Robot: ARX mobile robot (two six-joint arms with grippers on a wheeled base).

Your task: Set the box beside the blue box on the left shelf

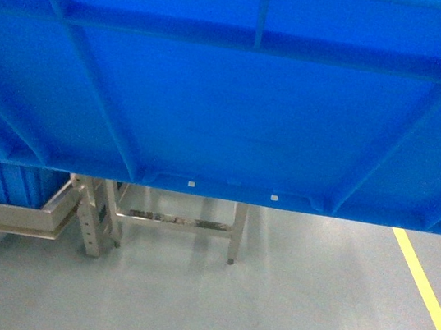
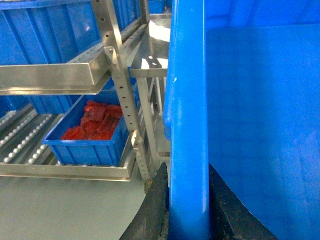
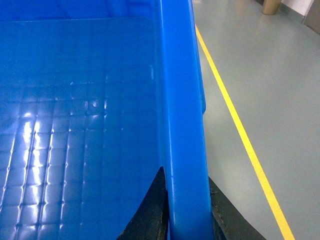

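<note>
Head view showed the crate (image 1: 231, 92) held aloft before the steel shelf (image 1: 89, 212); left gripper (image 2: 187, 210) and right gripper (image 3: 186, 210) jaws pinched opposite rims, so uneven lifting risked slippage.

A grey floor (image 1: 282, 307) with a soft sheen runs under everything, crossed by a yellow line (image 1: 427, 294). A steel rack (image 2: 120, 90) stands at the left with perforated uprights and roller rails (image 2: 22, 142); a blue bin (image 2: 92, 135) of red parts sits on its lower level. A steel table (image 1: 183, 222) stands just beside the rack.
</note>
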